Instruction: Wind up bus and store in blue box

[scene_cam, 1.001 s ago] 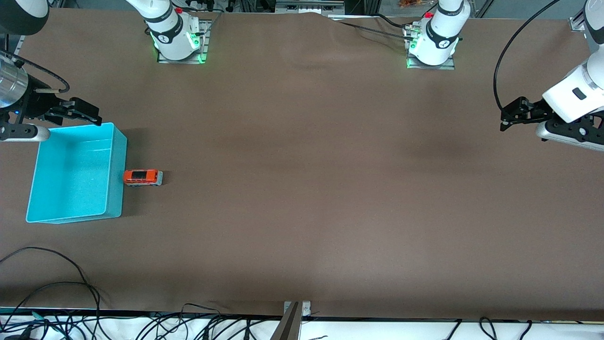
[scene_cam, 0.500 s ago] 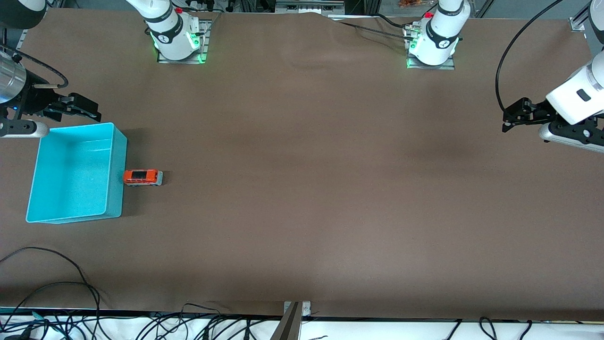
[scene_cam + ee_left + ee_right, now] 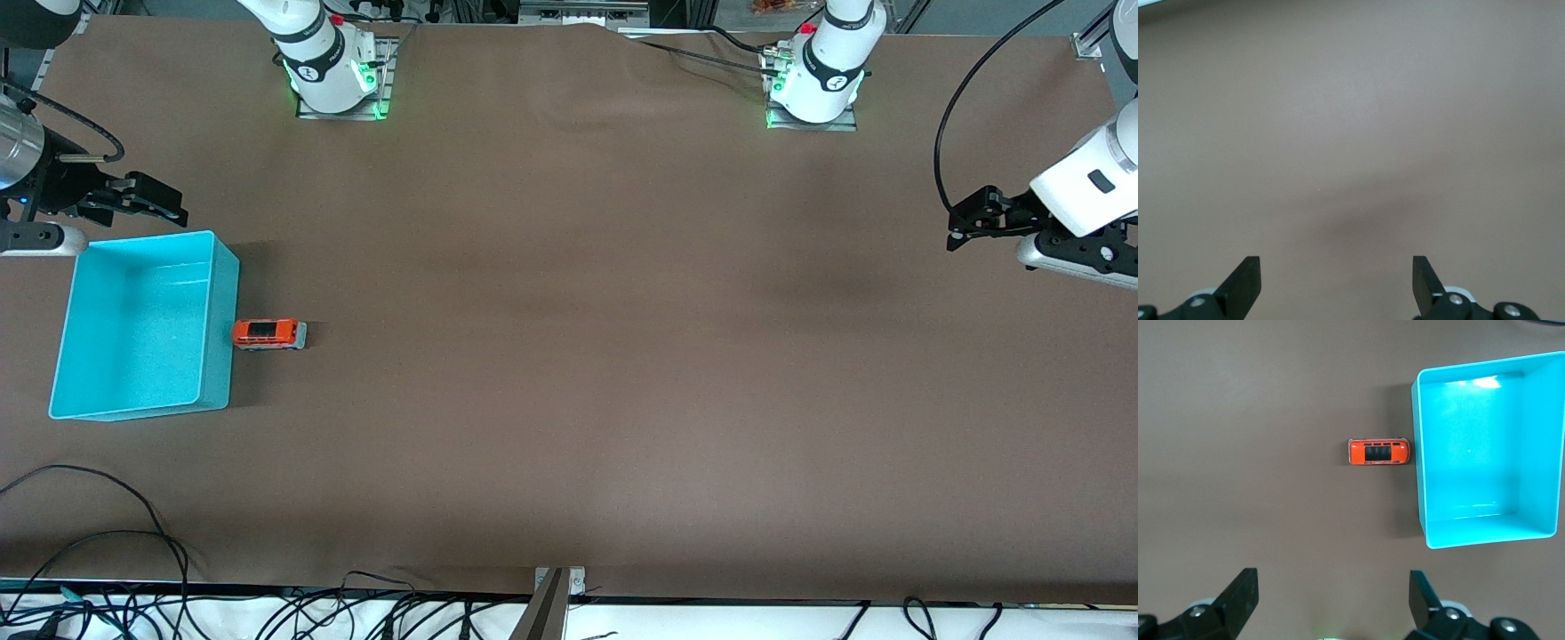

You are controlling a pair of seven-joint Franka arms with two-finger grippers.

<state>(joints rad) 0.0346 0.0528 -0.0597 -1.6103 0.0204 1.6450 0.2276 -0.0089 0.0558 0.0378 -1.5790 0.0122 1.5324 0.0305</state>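
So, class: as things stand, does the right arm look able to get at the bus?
Probably yes. The bus sits on the table against the blue box's outer wall, with nothing over it. The right gripper, fingers open, hovers close by, just past the box's corner. That wall may crowd one finger.

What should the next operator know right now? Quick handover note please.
Left end effector: open, empty, over bare table at the left arm's end, waiting.
Right end effector: open, empty, over the table just past the blue box's edge, on the robots' side.
Bus: on its wheels on the table, right against the blue box's outer wall, on the side toward the left arm's end.
Blue box: empty.
Done: nothing visible; bus not grasped.
Left: pick up the bus, wind it, put it in the blue box.
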